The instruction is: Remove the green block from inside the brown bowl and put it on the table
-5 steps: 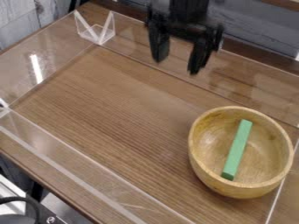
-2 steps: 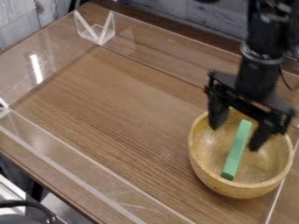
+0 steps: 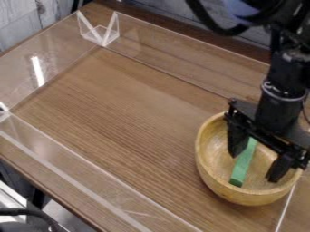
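Note:
The brown bowl (image 3: 218,175) sits at the table's right front corner, light wood with a thick rim. Inside it lies the green block (image 3: 244,169), a flat bright bar; its far end is hidden behind my gripper. My black gripper (image 3: 262,150) points straight down into the bowl, open, with one finger on each side of the block's upper half. Whether the fingers (image 3: 237,141) touch the block cannot be told. The brown wood-grain table (image 3: 121,109) stretches away to the left.
Low clear acrylic walls (image 3: 72,186) run along the table's edges, with a clear folded corner piece (image 3: 100,29) at the back left. The bowl stands close to the right-hand wall (image 3: 291,204).
My gripper has come from the back of the table toward the front right and down, until its open fingers reach into the bowl astride the green block. Bowl and block have not moved.

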### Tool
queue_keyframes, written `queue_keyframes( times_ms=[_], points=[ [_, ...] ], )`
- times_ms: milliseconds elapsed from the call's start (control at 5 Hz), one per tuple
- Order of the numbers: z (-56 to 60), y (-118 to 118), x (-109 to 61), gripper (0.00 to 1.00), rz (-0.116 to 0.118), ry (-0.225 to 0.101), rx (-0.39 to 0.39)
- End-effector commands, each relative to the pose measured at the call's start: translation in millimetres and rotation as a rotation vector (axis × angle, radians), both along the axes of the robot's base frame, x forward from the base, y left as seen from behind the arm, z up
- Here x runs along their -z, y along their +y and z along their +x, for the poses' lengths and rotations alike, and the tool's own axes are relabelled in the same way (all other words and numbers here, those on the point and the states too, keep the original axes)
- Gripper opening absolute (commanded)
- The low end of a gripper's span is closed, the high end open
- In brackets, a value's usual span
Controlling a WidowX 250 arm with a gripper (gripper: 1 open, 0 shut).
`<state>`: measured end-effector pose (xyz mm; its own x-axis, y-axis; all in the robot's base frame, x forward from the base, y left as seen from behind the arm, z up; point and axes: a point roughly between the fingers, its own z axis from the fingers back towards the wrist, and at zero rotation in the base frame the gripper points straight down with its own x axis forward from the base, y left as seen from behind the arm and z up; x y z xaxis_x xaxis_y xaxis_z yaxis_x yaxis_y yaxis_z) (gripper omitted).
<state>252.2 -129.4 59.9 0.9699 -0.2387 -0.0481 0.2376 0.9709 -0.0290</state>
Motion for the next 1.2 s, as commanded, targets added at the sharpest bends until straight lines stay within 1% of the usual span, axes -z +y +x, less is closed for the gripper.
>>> queue_keyframes(
  times_ms=[0, 600, 1000],
  points=[
    [7.5, 3, -3.7, 1.00, -0.018, -0.046, 0.012],
    [10.6, 10, 7.6, 1.00, -0.034, -0.055, 0.018],
    [11.8, 14, 10.5, 1.00, -0.047, -0.057, 0.016]
  ],
)
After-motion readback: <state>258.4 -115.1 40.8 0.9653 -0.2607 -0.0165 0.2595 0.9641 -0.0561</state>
